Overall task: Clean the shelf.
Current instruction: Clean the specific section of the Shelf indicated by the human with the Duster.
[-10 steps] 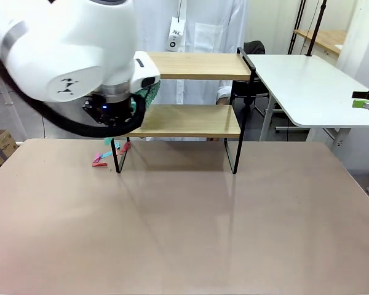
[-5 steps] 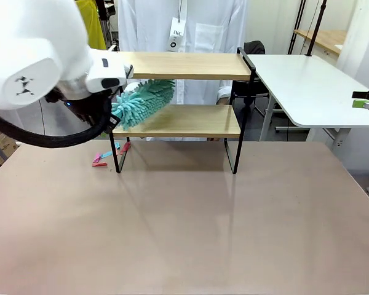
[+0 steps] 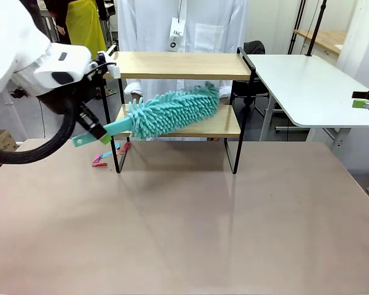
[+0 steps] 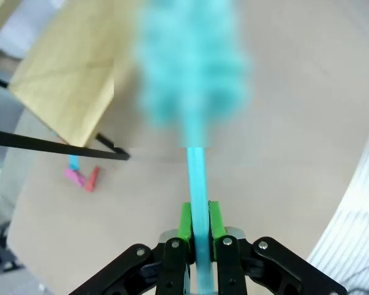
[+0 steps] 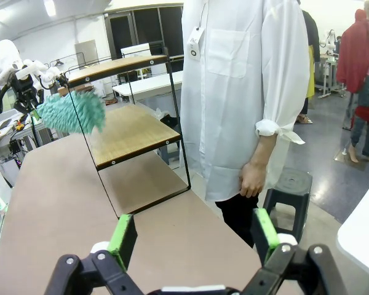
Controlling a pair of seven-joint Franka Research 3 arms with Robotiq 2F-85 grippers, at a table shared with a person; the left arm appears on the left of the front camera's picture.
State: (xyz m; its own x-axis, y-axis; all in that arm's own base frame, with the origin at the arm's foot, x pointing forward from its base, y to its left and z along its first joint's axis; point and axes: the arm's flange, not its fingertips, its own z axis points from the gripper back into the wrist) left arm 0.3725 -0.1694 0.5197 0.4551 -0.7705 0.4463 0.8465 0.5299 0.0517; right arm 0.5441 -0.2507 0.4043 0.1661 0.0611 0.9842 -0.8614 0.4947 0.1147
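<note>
The shelf (image 3: 184, 64) stands on the far middle of the brown table (image 3: 184, 233), right in front of a person (image 3: 190, 24) in a white coat. Its upper left corner is partly hidden behind the left arm, and its right feet are cut off from the left wrist view, where only a board end (image 4: 67, 80) and black rail appear. Seen from the right wrist, both boards (image 5: 132, 132) appear end-on.

Between the two boards sits the fluffy teal head of a duster (image 3: 172, 114). It slants up toward the right post, above the lower board, and I cannot tell whether it touches the wood. In the left wrist view the head is a blur (image 4: 194, 67).

The left gripper (image 4: 197, 221) is clamped on the duster's flat handle, green pads tight against both sides. From the front its fingers (image 3: 89, 123) are in plain view beside the cable, and the handle end pokes out to the left of them.

A few pink and blue pegs (image 3: 104, 157) lie on the table by the shelf's left foot.

The right gripper (image 5: 194, 236) hangs with jaws wide apart and nothing between them, well off to the shelf's right, facing the person's side.
</note>
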